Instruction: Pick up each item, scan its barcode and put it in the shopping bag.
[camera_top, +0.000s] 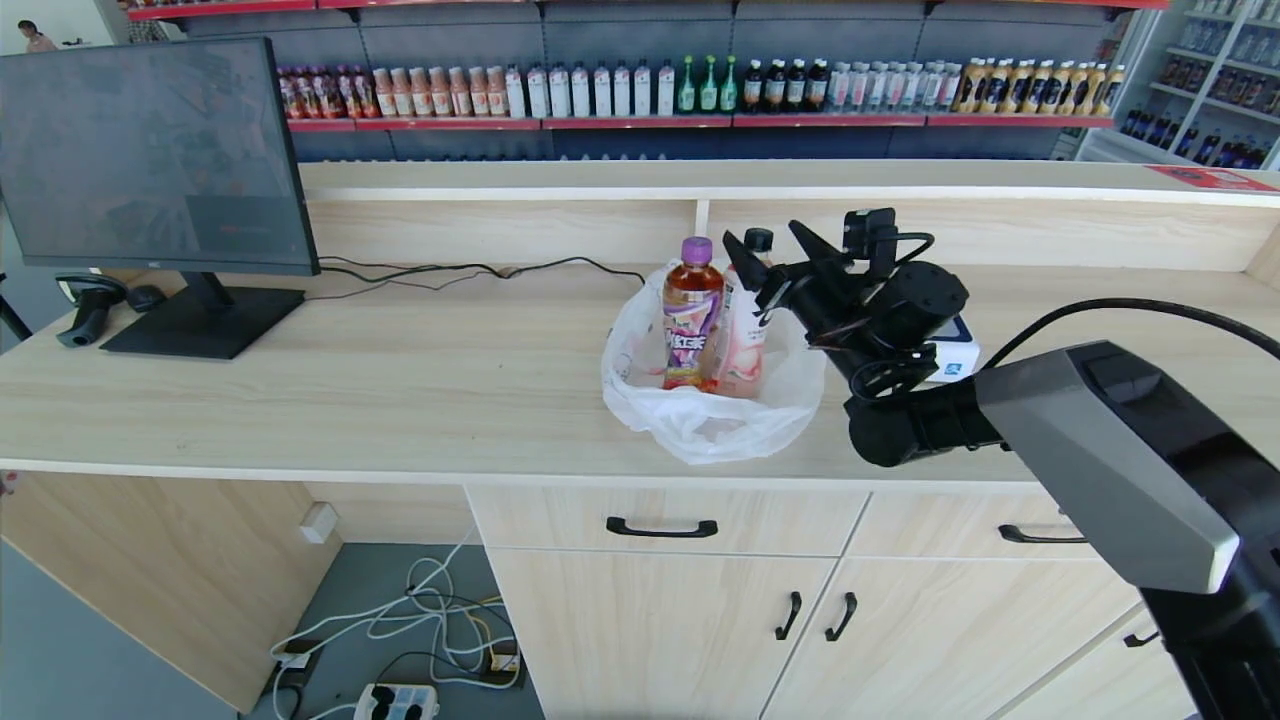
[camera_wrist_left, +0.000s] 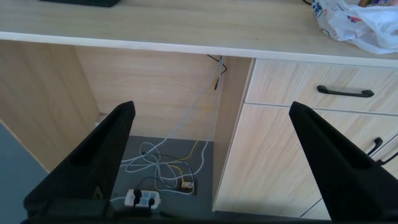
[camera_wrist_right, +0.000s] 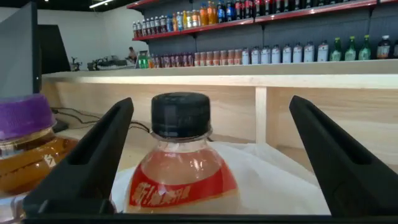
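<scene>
Standing in one shopping bag (camera_top: 700, 430) are two bottles (camera_top: 692, 320) (camera_top: 743, 347).

Bench (camera_top: 400, 390) is pale blond wood grain, and so are the cabinet fronts, with black handles (camera_top: 661, 527). Shopping bag (camera_top: 700, 425) is milky white plastic. Inside, at 9 o'clock, the purple-cap bottle (camera_top: 692, 315) has amber drink and a purple-pink label. At 3 o'clock the black-cap bottle (camera_top: 745, 345) has pale pink drink and a red-and-white label. Right end effector (camera_wrist_right: 210, 106) is all black. Monitor (camera_top: 150, 150) out at 10 o'clock is black too, and the shelf edges (camera_top: 640, 123) behind are red.
</scene>
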